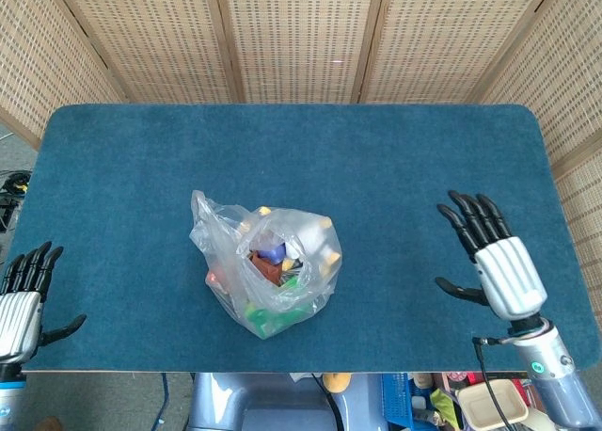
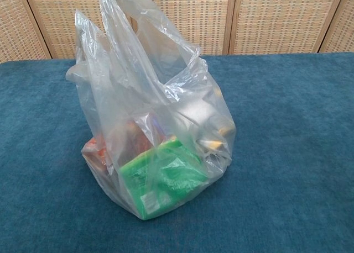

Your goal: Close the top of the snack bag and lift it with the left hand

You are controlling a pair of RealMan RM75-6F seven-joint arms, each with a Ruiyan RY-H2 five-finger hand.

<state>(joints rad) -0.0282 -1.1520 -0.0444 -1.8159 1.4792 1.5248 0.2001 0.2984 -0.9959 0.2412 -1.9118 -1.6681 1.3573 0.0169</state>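
The left hand [image 1: 21, 309] hovers at the table's near-left edge, fingers spread and holding nothing; the right hand [image 1: 497, 262] is likewise splayed and empty over the blue table [image 1: 395, 167]. Between them, well apart from both, the snack bag [image 1: 268, 262] stands with its top gaping, a green packet [image 2: 163, 178] inside.
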